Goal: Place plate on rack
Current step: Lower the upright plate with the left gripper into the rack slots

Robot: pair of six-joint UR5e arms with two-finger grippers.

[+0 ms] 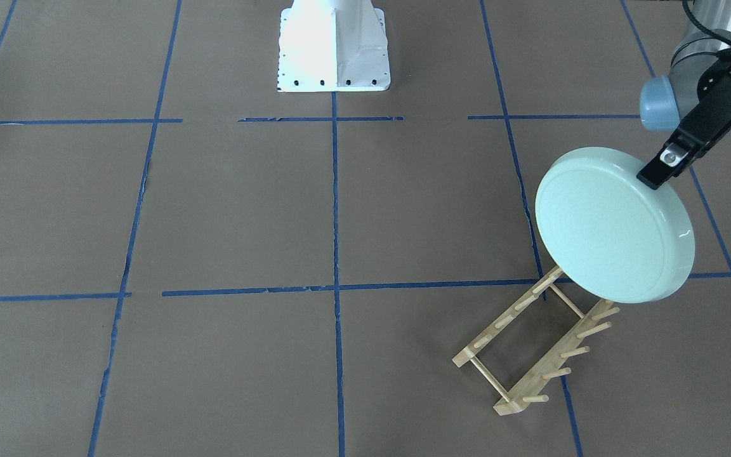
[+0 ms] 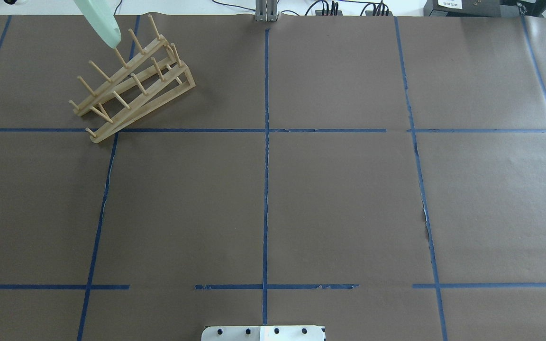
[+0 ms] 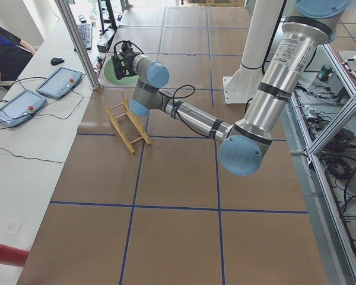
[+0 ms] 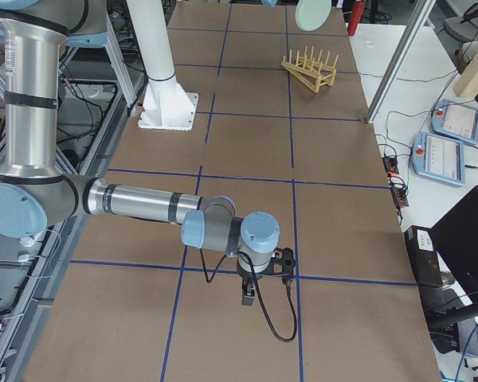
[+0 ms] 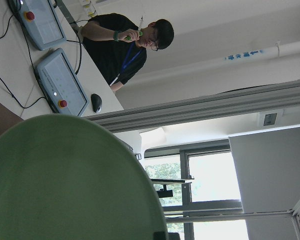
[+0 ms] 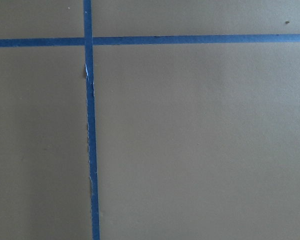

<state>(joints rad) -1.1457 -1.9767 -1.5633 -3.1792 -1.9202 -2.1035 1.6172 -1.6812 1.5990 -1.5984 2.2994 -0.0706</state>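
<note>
The pale mint-green plate [image 1: 613,225] hangs tilted almost on edge in the air, over the end of the wooden rack [image 1: 537,346] that is nearer the robot. My left gripper [image 1: 654,174] is shut on the plate's upper rim. In the overhead view the plate's lower edge [image 2: 100,21] sits just above the rack's pegs [image 2: 131,83]; I cannot tell whether it touches them. The plate fills the lower left of the left wrist view [image 5: 65,185]. My right gripper [image 4: 251,296] hovers low over the table far from the rack, and I cannot tell whether it is open or shut.
The white robot base [image 1: 334,47] stands at the middle of the table's back edge. Beyond the rack's table edge are an aluminium post [image 3: 77,41], two teach pendants [image 3: 59,82] and a seated operator [image 5: 125,45]. Blue tape lines [image 6: 90,125] grid the brown table.
</note>
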